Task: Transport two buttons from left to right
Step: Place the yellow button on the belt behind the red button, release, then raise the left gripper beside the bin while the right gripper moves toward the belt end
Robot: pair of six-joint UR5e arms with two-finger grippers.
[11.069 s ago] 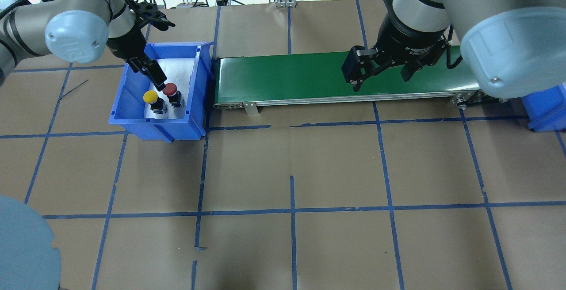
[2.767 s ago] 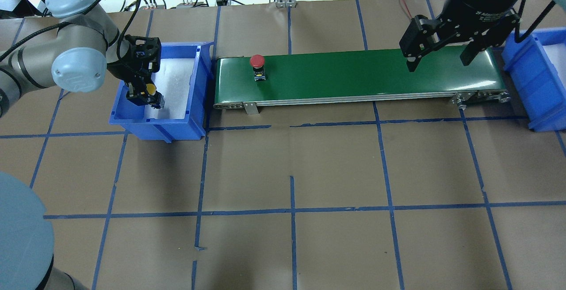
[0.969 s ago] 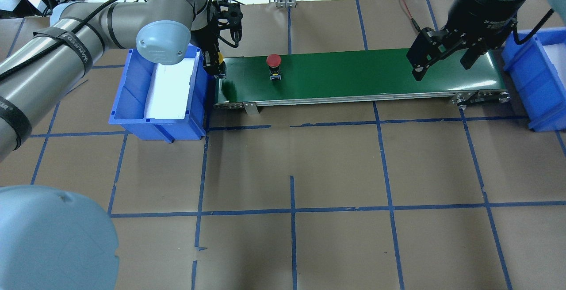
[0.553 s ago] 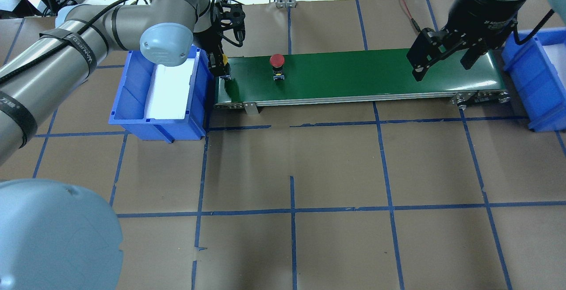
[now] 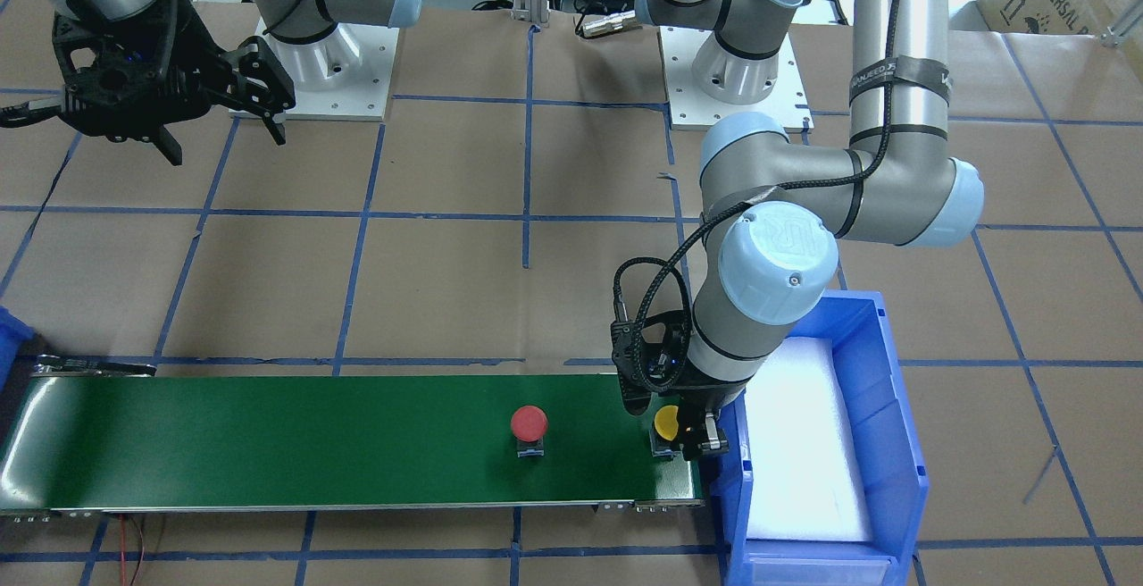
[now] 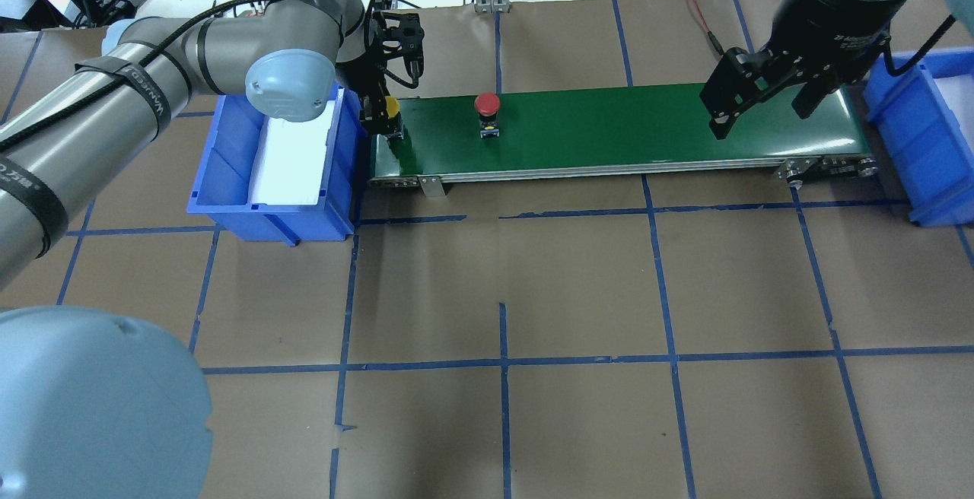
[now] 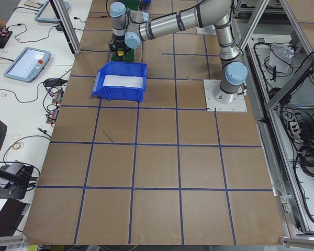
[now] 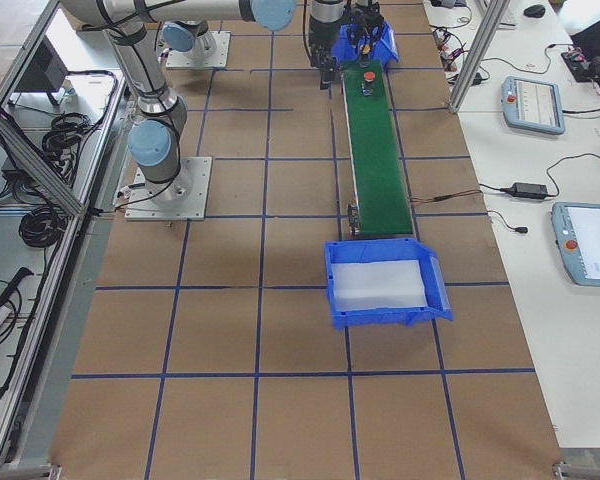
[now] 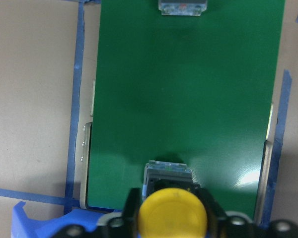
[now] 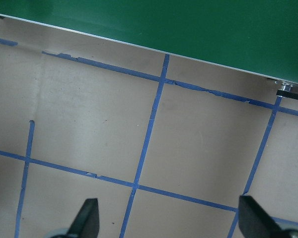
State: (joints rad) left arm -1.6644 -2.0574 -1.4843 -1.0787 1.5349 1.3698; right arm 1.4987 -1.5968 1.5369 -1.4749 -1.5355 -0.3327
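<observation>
The red button point(image 6: 487, 106) stands upright on the green conveyor belt point(image 6: 624, 130), in its left part. My left gripper point(image 6: 384, 115) is opening around the yellow button point(image 6: 392, 107), which stands on the belt's left end, beside the blue bin. The left wrist view shows the yellow cap point(image 9: 173, 213) between the fingers, and the red button's base point(image 9: 183, 6) further along the belt. In the front-facing view both the yellow button point(image 5: 666, 422) and the red button point(image 5: 529, 424) show. My right gripper point(image 6: 761, 107) hangs open and empty above the bare table beside the belt.
The blue bin point(image 6: 228, 179) with a white foam liner stands against the belt's left end. A second blue bin point(image 6: 913, 141) stands at the belt's right end. Cables lie behind the table's far edge. Brown paper with blue tape lines covers the table.
My left gripper has carried the yellow button from the left bin onto the belt's left end. The red button has drifted right along the belt. The right arm has moved to the right.
</observation>
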